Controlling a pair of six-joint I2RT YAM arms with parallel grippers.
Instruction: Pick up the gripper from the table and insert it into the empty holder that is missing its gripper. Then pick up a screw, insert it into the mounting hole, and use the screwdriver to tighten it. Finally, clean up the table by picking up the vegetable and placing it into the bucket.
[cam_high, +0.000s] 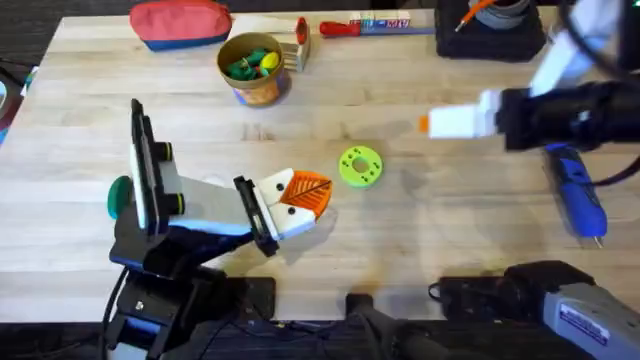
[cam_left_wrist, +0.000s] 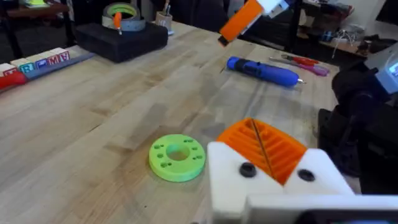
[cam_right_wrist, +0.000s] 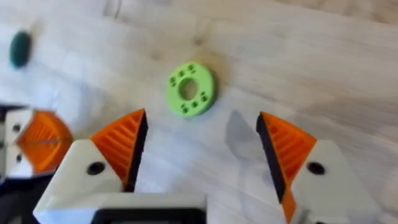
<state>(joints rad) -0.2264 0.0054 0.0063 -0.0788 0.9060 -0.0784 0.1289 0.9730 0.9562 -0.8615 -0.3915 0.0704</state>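
The blue screwdriver (cam_high: 580, 195) (cam_left_wrist: 264, 70) lies on the table (cam_high: 420, 230) at the right. My right gripper (cam_high: 440, 123) (cam_right_wrist: 202, 143) hovers above the table near it, open, with nothing between its orange pads. My left gripper (cam_high: 305, 195) (cam_left_wrist: 261, 146) sits low at the middle, its orange pads pressed together, shut with nothing seen between them. The bucket (cam_high: 255, 68) at the back holds green and yellow pieces. A dark green rounded thing (cam_high: 120, 195) (cam_right_wrist: 20, 48) beside the left arm may be the vegetable. The loose gripper, the holder and the screw are out of view.
A lime-green disc with holes (cam_high: 360, 166) (cam_left_wrist: 177, 157) (cam_right_wrist: 191, 89) lies between the two grippers. Along the back edge are a red pouch (cam_high: 180, 22), a red-handled tool (cam_high: 345, 28), a strip of letter blocks (cam_high: 385, 22) and a black box (cam_high: 495, 30).
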